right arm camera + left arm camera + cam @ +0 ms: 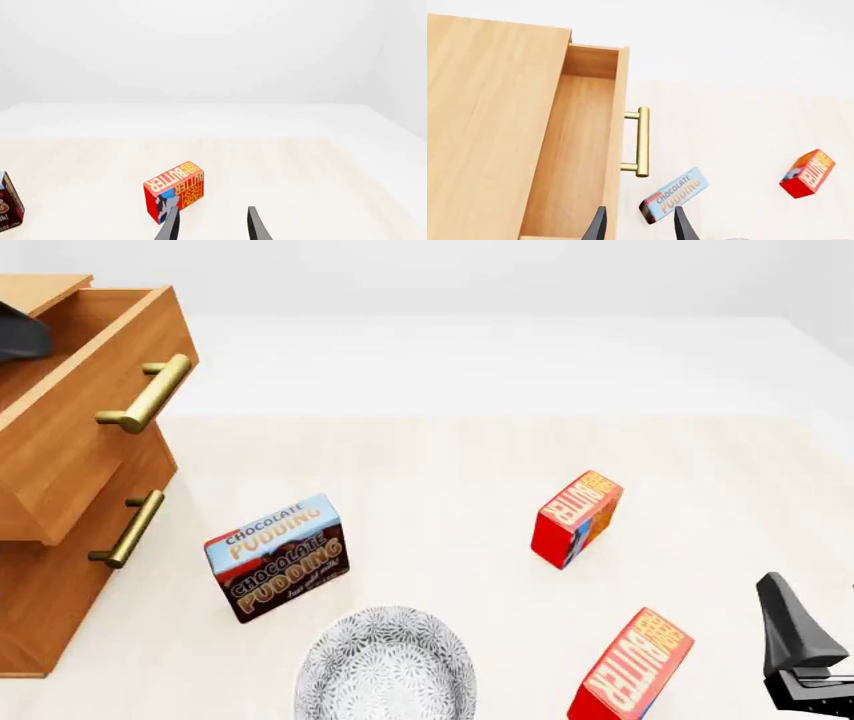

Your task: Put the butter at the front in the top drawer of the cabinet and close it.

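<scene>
The cabinet stands at the table's left edge. Its top drawer is pulled open with nothing inside. The butter stands near the front edge. Both the right gripper and left gripper are open, holding nothing.

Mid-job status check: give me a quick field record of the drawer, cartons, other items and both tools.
top drawer: pulled open, no item visible inside
cabinet: left side of table
butter: on table, front right, not gripped
second butter carton: farther back, apart from the first
pudding box: on table between cabinet and cartons
patterned bowl: front centre
left tool: open, empty, by the open drawer
right tool: open, empty
</scene>
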Motion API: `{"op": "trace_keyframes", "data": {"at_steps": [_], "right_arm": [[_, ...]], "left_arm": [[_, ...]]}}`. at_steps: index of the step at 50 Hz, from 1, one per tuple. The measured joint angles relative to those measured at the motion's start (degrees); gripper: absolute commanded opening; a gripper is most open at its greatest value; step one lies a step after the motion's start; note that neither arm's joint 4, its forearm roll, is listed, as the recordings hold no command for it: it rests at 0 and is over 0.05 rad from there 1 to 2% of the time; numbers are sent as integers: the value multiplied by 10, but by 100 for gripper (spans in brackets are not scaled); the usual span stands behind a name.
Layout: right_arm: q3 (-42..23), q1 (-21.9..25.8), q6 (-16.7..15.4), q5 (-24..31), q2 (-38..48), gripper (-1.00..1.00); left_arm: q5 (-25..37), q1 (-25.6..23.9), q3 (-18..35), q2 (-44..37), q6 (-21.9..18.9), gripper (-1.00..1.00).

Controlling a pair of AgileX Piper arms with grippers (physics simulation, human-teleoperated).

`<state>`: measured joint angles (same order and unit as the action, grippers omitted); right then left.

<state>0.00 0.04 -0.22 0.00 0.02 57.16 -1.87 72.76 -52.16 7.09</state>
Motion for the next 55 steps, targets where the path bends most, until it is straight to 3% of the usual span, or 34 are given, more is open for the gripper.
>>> {"op": "trace_keyframes", "data": {"at_steps": [55], "right_arm": [[0,0,0,0,0,100]], "left_arm": [[-73,34,-74,-56,15,100]]}}
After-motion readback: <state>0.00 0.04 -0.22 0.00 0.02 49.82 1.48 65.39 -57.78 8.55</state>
